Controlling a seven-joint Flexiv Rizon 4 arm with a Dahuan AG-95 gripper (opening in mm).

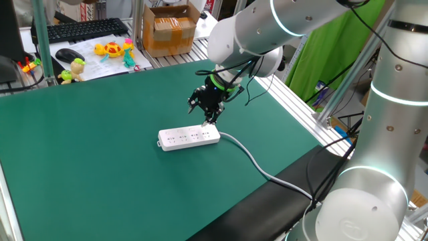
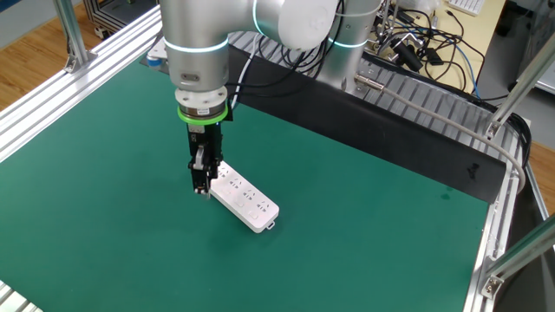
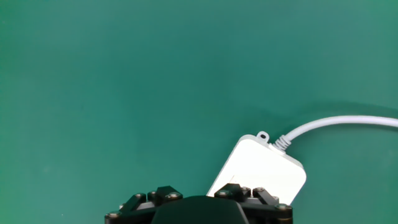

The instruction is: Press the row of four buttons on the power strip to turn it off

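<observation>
The white power strip (image 1: pixel 189 137) lies flat on the green mat, its pale grey cable (image 1: pixel 267 175) leading off to the right. My gripper (image 1: pixel 208 121) points down over the cable end of the strip, fingertips at or just above its top; contact cannot be judged. The other fixed view shows the gripper (image 2: pixel 202 187) at the far end of the power strip (image 2: pixel 247 200). In the hand view, the power strip (image 3: pixel 261 171) end and its cable (image 3: pixel 336 123) show above the gripper's black body (image 3: pixel 199 210). The row of four buttons is small but can be made out. A gap between the fingertips shows.
A black keyboard (image 1: pixel 80 30), a mouse (image 1: pixel 69 55), small toys (image 1: pixel 114 49) and a cardboard box (image 1: pixel 170 30) sit beyond the mat's far edge. Aluminium rails (image 1: pixel 294 100) border the mat. The arm's large links (image 1: pixel 374 134) stand at the right.
</observation>
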